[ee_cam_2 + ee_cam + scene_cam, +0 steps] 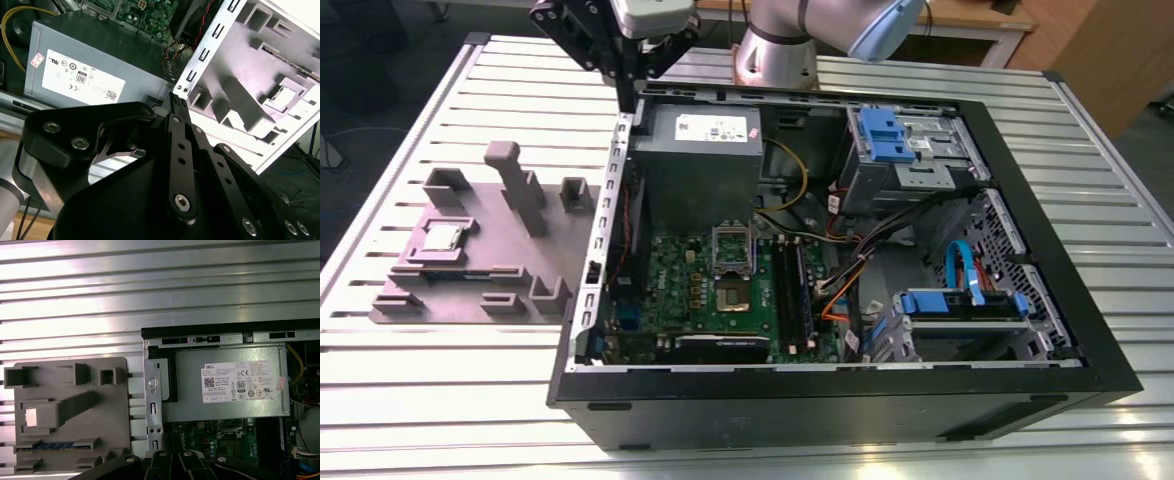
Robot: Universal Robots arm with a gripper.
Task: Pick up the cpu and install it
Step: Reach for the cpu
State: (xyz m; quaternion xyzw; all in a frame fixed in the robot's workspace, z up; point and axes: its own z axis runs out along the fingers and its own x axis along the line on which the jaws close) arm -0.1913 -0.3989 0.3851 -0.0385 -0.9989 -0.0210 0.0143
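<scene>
cpu: untouched on grey tray, exterior view's left | gripper: clenched, empty, upper frame | pick, install: not done

PC case on table. Tray just beside case, exterior view's left; cpu in a tray pocket. Inside case: power box at far corner, board nearer, socket on board. Gripper above case's far edge, nr power box.
</scene>
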